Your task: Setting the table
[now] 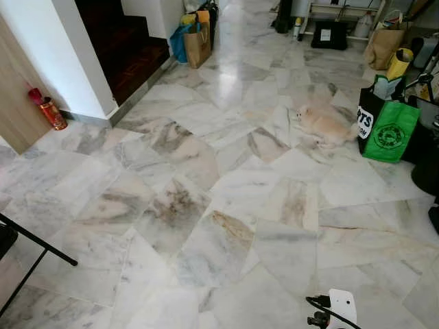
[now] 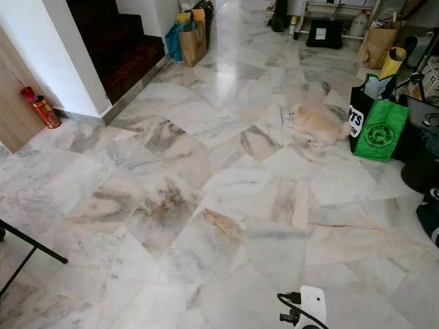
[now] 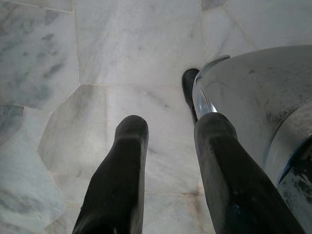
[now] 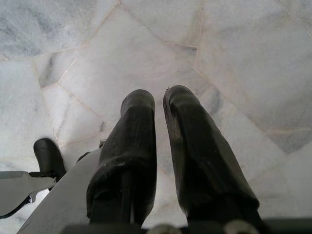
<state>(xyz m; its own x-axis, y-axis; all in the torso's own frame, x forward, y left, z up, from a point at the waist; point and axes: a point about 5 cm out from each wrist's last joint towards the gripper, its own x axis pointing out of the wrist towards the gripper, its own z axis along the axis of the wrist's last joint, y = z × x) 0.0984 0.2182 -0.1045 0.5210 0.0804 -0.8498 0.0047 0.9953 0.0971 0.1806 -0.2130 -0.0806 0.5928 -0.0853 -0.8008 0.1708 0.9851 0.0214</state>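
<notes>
The robot looks down on a marble floor. No tableware or table can be seen, so the task's thing cannot be placed and its axis cannot be told.

The left gripper hangs over the floor beside the robot's silver body; its two fingers stand apart with a clear gap and hold nothing. The right gripper also hangs over the floor, its fingers almost together with only a thin slit between, empty.

Far right a small pale dog lies on the floor, near a green bag. Far left a red can stands by the wall. A brown paper bag stands far behind.
</notes>
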